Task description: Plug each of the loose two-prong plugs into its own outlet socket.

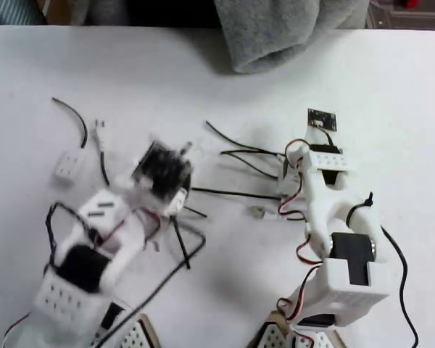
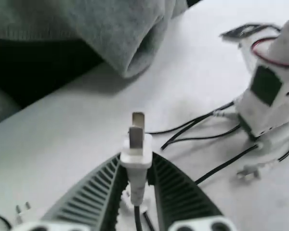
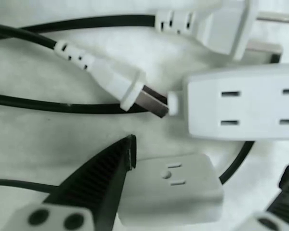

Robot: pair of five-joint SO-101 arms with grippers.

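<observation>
White two-prong plug (image 2: 136, 156) gripped tightly by the left pincer (image 2: 136, 166), held above the table (image 2: 62, 159) with its prongs pointing away from the wrist.

Over at the other arm, the right pincer (image 3: 209, 163) stands open around a small outlet block (image 3: 168, 192): one finger touches its side and the other is apart. Just beside it lies a bigger outlet strip (image 3: 241, 103), and the prongs of a second plug (image 3: 111, 79) almost touch its end. I judge the right pincer should close on the block first, so it cannot slide. The left should then line the prongs up with the slots and push straight, without tilting.
</observation>
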